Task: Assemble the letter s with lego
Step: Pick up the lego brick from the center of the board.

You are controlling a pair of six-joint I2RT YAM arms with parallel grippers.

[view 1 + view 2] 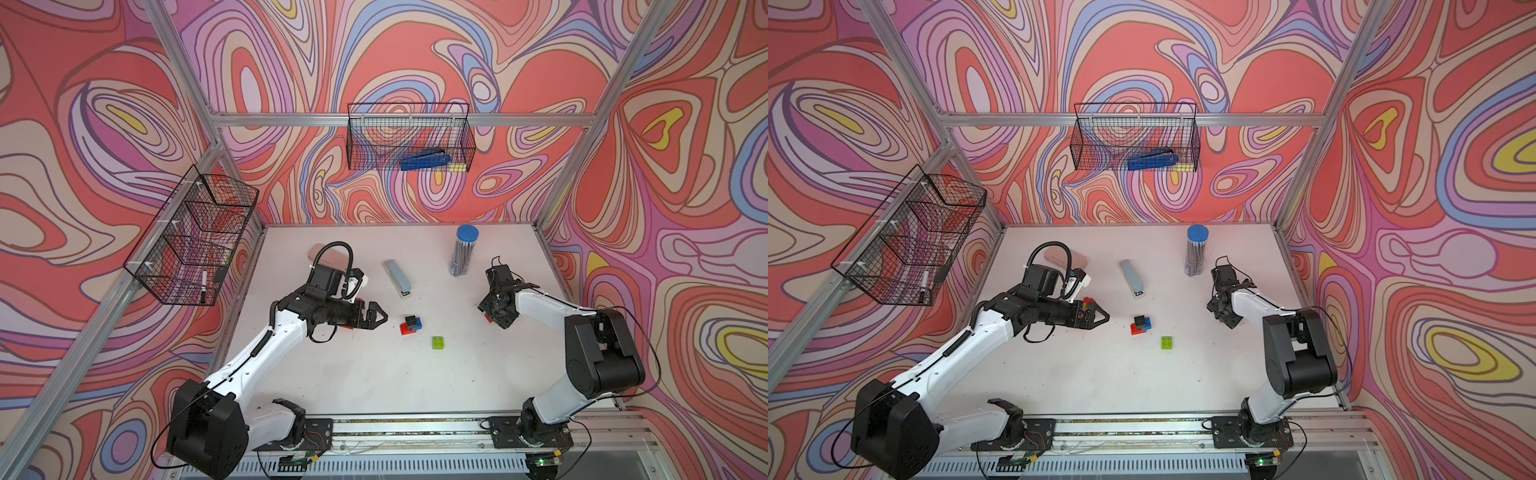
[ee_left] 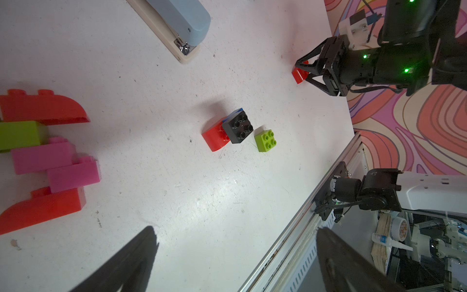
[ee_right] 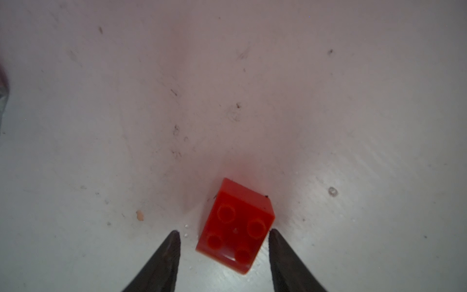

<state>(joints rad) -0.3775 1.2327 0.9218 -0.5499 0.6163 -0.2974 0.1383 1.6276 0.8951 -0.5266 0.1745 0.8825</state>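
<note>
Ten lego bricks [image 2: 238, 129] in all: five lie touching in a flat cluster [image 2: 45, 156] (two red, two pink, one lime) to the left of the stapler [image 1: 397, 279]; a stack [image 1: 411, 324] of three, red, blue and black, sits near the stapler's nose; one lime brick [image 1: 437, 342] lies just past that stack; one red brick [image 3: 237, 225] lies well to the stapler's right. The right gripper [image 3: 224, 232] straddles this red brick, jaws partly open, a gap on one side. The left gripper [image 1: 376, 318] hangs by the cluster, jaws spread wide, empty

I find no legible text in any view; reddish print on the tape roll [image 2: 400, 226] is too blurred to read.
</note>
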